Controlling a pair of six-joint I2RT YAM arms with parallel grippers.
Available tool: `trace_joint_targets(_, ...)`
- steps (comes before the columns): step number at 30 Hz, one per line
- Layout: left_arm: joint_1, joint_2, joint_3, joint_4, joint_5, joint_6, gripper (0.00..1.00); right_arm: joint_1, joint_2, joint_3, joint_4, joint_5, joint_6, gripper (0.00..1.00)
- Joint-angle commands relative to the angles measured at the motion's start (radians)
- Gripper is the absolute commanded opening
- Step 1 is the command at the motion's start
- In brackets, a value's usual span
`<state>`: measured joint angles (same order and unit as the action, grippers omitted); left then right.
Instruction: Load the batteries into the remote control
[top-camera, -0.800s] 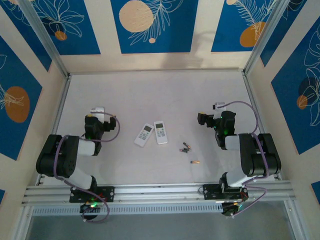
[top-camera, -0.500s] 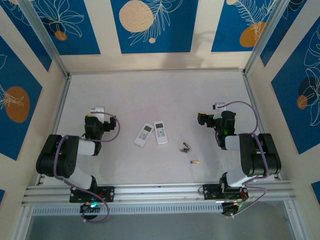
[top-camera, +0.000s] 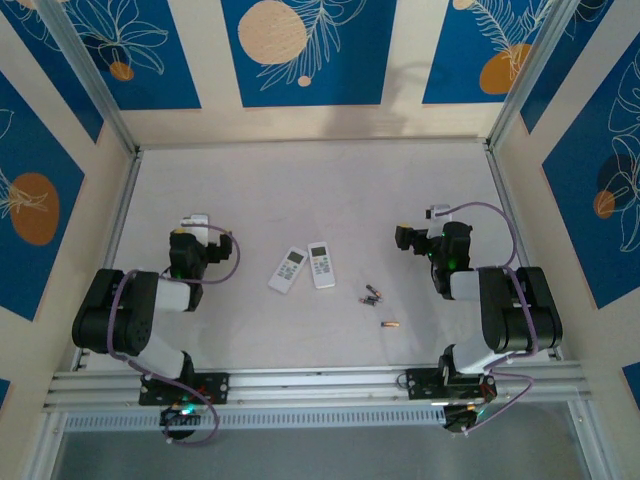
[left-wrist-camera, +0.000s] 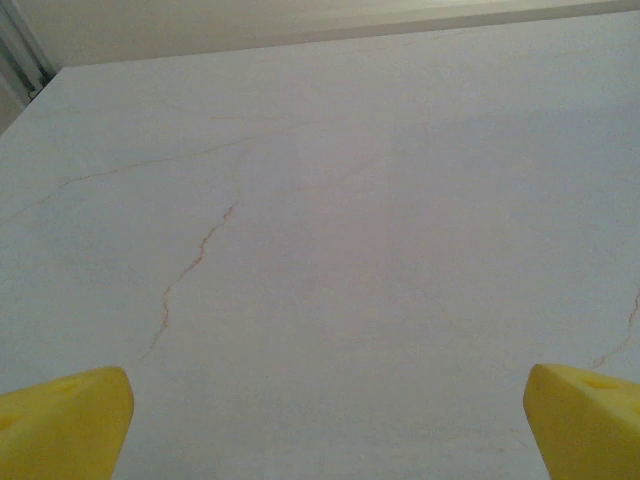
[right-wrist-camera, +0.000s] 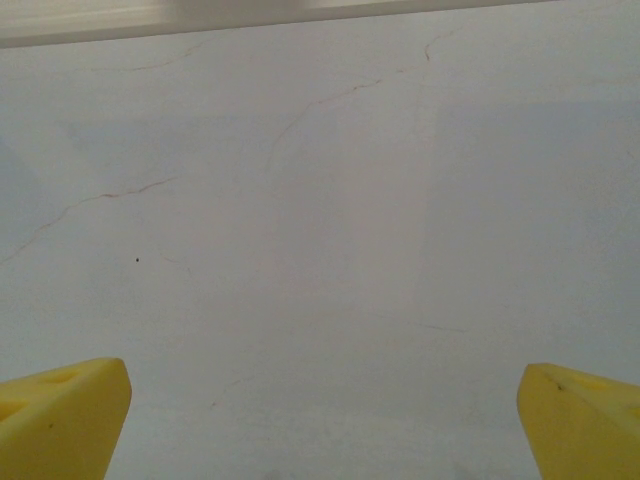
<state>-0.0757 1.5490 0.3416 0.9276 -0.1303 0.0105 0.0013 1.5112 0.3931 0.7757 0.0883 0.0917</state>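
Observation:
Two white remote controls lie side by side mid-table, one (top-camera: 288, 270) tilted and one (top-camera: 321, 265) nearly straight. The batteries sit to their right: a small cluster of dark cells (top-camera: 371, 295) and one orange-gold cell (top-camera: 389, 324) nearer the front. My left gripper (top-camera: 192, 234) rests low at the left, well apart from the remotes. In the left wrist view the left gripper (left-wrist-camera: 325, 425) is open, its yellow fingertips (left-wrist-camera: 65, 420) wide apart over bare table. My right gripper (top-camera: 405, 238) sits right of the batteries. In the right wrist view the right gripper (right-wrist-camera: 320, 415) is open with nothing between its fingertips (right-wrist-camera: 580, 415).
The pale table (top-camera: 300, 190) is walled by blue-and-cream panels at the back and sides, with a metal rail (top-camera: 320, 385) along the front. Fine cracks mark the tabletop (left-wrist-camera: 200, 250) in the left wrist view.

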Motion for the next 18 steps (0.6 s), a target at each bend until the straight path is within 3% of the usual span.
trace_joint_targets(1,0.008,0.013,0.023,0.022,0.020,0.016,1.00,-0.006,0.010,0.024,0.030,-0.015,0.011,0.99)
trace_joint_targets(7,0.009,0.010,0.024,0.020,0.059,0.032,1.00,0.000,-0.048,0.038,-0.034,-0.003,0.011,0.99)
trace_joint_targets(10,-0.013,-0.060,-0.050,0.108,-0.022,0.031,1.00,0.030,-0.251,0.134,-0.371,0.123,0.078,0.99)
trace_joint_targets(12,-0.062,-0.206,-0.080,0.044,-0.109,0.066,1.00,0.018,-0.382,0.220,-0.644,0.105,0.220,0.99)
trace_joint_targets(13,-0.087,-0.282,-0.080,-0.011,-0.140,0.075,1.00,0.016,-0.426,0.263,-0.766,0.090,0.281,0.99)
trace_joint_targets(15,-0.124,-0.489,0.003,-0.348,-0.174,-0.004,1.00,0.014,-0.490,0.348,-1.004,0.017,0.397,0.99)
trace_joint_targets(18,-0.171,-0.665,0.143,-0.767,-0.155,-0.187,1.00,0.038,-0.533,0.390,-1.178,-0.123,0.463,1.00)
